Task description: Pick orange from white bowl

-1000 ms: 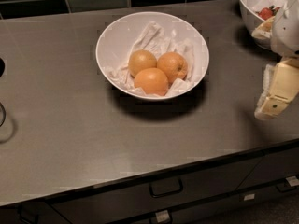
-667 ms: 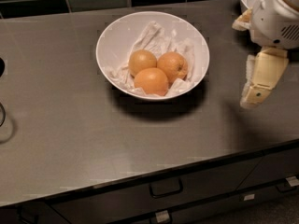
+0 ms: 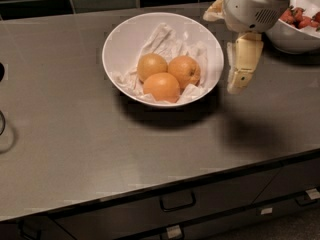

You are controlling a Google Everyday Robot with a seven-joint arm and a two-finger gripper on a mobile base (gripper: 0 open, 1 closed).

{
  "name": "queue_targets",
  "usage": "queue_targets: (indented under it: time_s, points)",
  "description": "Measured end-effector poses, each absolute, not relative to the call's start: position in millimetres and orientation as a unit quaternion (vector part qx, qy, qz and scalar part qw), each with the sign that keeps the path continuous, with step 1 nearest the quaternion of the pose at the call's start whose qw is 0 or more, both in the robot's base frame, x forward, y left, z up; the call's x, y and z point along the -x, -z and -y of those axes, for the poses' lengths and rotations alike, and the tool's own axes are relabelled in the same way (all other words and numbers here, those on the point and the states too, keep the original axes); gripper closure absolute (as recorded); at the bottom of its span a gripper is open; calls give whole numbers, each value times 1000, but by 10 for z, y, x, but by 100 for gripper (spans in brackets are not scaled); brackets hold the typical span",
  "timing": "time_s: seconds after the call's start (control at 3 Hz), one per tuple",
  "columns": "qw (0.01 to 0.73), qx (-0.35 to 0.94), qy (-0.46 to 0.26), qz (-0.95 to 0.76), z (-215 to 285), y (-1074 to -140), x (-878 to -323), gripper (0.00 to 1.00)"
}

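The white bowl [image 3: 125, 39], lined with crumpled white paper, stands at the middle back of the grey counter. Three oranges lie in it. The orange [image 3: 184, 71], deeper in colour with a small dark dot, is the right one. A paler one [image 3: 151, 66] lies at its left and a smooth bright one [image 3: 161, 87] in front. My gripper [image 3: 223, 51] hangs just right of the bowl's right rim, above the counter, open and empty. One beige finger [image 3: 242, 64] points down beside the rim. The other shows only partly at the upper left of the white wrist body.
A smaller white bowl [image 3: 290, 41] with red strawberries stands at the back right, partly behind my wrist. A dark tiled wall runs along the back. The counter's front edge has drawers [image 3: 177, 201] below. Dark items sit at the left edge [image 3: 1, 71].
My gripper has moved left from the counter's right edge to just beside the white bowl's right rim. The bowl and the oranges have not moved.
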State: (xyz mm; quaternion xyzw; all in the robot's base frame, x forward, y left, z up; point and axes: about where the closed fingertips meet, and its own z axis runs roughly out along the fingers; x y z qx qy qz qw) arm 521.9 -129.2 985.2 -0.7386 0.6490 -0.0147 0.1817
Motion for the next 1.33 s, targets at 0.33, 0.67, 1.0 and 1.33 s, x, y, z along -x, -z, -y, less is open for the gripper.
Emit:
queue_targets:
  time_s: [0.33, 0.67, 1.0, 1.33]
  points:
    - [189, 740, 17, -645, 1273, -9862, -5291, 0]
    - [173, 753, 9, -635, 1202, -9793, -5541, 0]
    - [167, 767, -12, -620, 1077, -9667, -5803, 0]
    - [163, 776, -28, -608, 962, -9540, -6001, 0]
